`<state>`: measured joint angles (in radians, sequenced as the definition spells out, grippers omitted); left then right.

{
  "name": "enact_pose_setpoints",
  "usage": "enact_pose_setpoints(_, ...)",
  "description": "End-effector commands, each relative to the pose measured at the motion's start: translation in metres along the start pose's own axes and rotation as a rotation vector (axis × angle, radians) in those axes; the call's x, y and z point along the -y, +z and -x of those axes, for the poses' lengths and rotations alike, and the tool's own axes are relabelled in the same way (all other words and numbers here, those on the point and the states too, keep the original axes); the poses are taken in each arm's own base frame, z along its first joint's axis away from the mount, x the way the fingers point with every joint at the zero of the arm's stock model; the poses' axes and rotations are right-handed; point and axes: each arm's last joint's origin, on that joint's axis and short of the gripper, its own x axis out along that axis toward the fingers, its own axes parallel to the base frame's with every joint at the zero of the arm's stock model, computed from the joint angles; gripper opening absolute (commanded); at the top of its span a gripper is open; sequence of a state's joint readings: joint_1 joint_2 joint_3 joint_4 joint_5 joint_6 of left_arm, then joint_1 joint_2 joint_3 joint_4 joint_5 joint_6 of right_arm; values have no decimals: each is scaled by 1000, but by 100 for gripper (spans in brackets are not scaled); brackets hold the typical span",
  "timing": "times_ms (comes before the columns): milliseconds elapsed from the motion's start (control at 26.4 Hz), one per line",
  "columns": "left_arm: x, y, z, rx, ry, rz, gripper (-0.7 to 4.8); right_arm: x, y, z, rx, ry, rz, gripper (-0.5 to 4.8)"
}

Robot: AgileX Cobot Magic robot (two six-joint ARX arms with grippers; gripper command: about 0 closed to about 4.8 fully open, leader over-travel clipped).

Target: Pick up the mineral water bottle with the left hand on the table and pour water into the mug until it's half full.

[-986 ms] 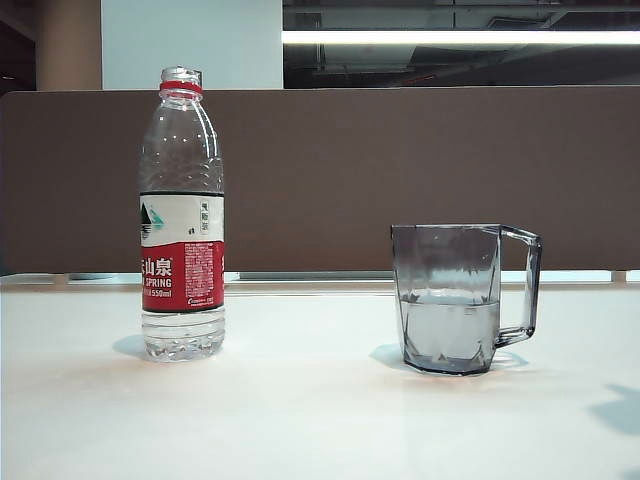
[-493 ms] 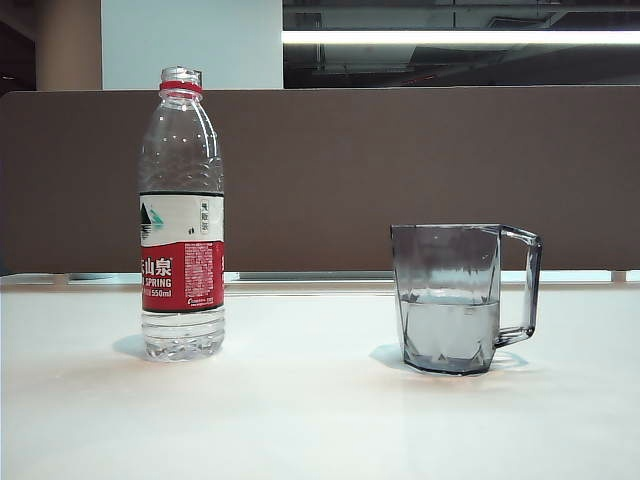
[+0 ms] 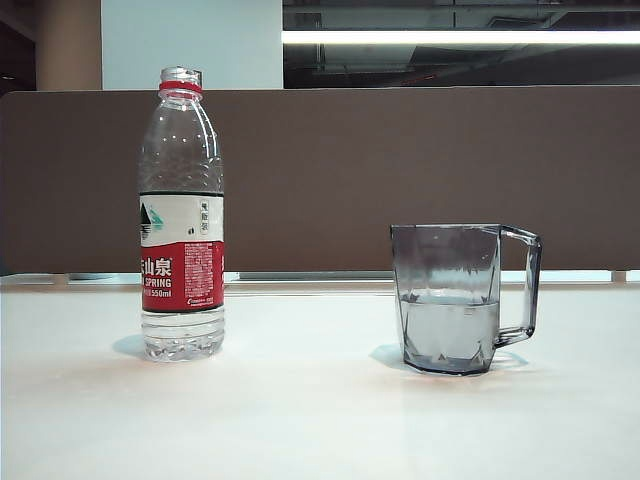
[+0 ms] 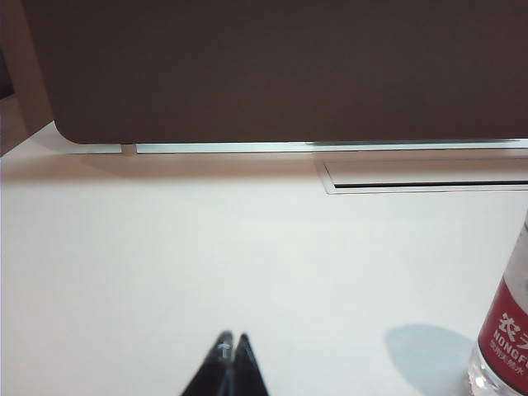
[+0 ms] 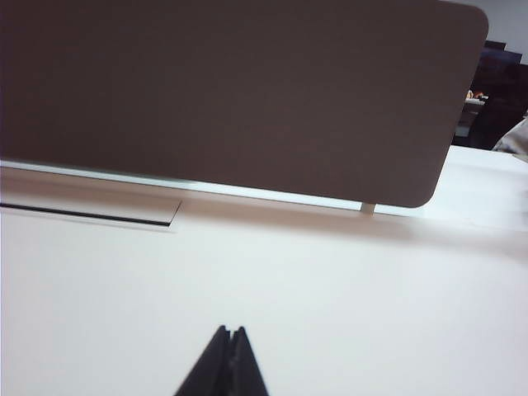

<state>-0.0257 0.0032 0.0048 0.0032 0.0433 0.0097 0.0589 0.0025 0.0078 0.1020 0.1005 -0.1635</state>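
The mineral water bottle [image 3: 182, 215] stands upright and uncapped on the left of the white table [image 3: 300, 420], with a little water at its bottom. To its right, well apart from it, stands the smoky-grey mug [image 3: 452, 298], handle to the right, holding water up to about half its height. No gripper shows in the exterior view. In the left wrist view my left gripper [image 4: 233, 340] is shut and empty over bare table, and the bottle [image 4: 505, 330] shows at the frame's edge, apart from it. My right gripper [image 5: 230, 332] is shut and empty over bare table.
A brown partition panel [image 3: 400, 170] runs along the far edge of the table. A long cable slot [image 4: 421, 183] is let into the tabletop in front of the panel.
A dark shadow at the table's right edge one second ago is gone from the exterior view. Bottle and mug have not moved.
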Motion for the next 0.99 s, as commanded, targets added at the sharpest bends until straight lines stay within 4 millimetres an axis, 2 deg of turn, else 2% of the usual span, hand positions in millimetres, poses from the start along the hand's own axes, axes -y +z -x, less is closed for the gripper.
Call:
enact_pose_setpoints(38,0,3,0,17,-1,-2,-4,-1,-5,0,-32,6,-88,-4)
enact_pose_setpoints(114,0,3,0,17,-1,-2,-4,-1,-5,0,-35,4,-166,-4)
enact_pose_setpoints(341,0,3,0,17,-1,-2,-4,-1,-6,0,-38,4,-167,-4)
enact_pose_setpoints(531,0,3,0,17,-1,-2,-4,-2,-13,1,-118,11,-143,-4)
enact_pose_setpoints(796,0,3,0,17,-1,-2,-4,0,-3,0,-12,2,-154,-4)
enact_pose_setpoints(986,0,3,0,17,-1,-2,-4,0,-3,0,-6,1,-155,-4)
